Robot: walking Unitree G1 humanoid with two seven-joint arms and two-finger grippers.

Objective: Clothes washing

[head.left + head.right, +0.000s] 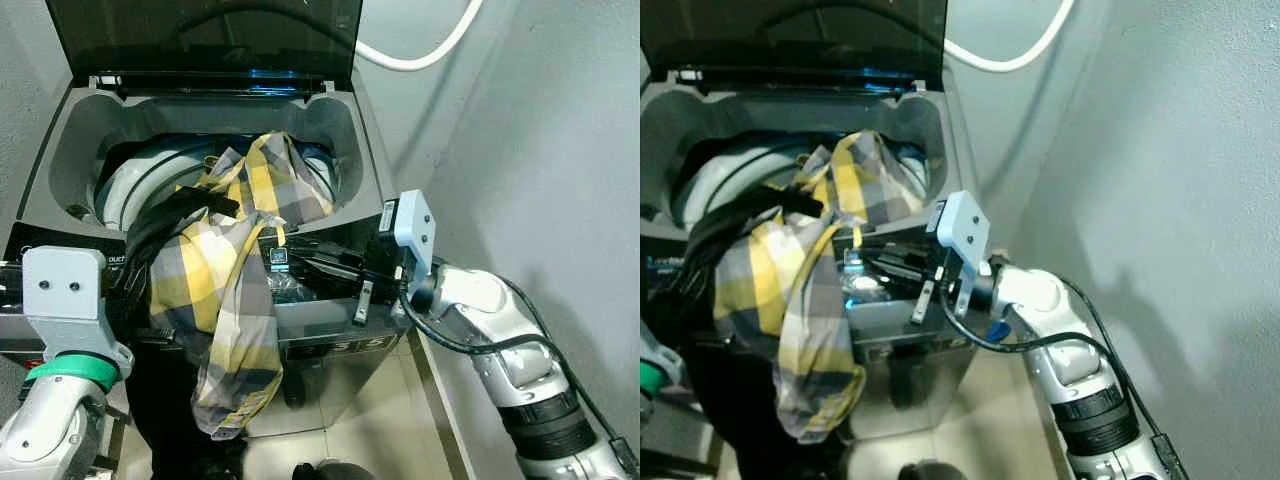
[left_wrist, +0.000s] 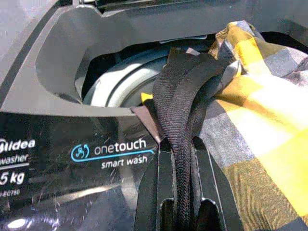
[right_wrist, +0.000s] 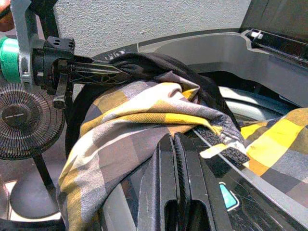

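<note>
A yellow and grey plaid shirt [image 1: 225, 290] lies over the front rim of the open top-load washing machine [image 1: 70, 150]. One end rests in the drum [image 1: 130, 180]; the other hangs down the front. A black webbing strap [image 2: 180, 96] of a dark garment runs across the shirt. My left gripper [image 2: 180, 144] is shut on that strap at the front left corner, and the right wrist view shows the left gripper [image 3: 122, 74] holding it up. From the right, my right gripper [image 1: 285, 258] reaches over the front rim, fingers [image 3: 166, 159] pressed together, tips just short of the shirt's folds.
The lid [image 1: 200, 30] stands open at the back. A white hose [image 1: 420, 60] curves along the wall behind. A grey wall [image 1: 560, 150] is close on the right, with tiled floor [image 1: 370, 420] below. A standing fan [image 3: 24, 120] is left of the machine.
</note>
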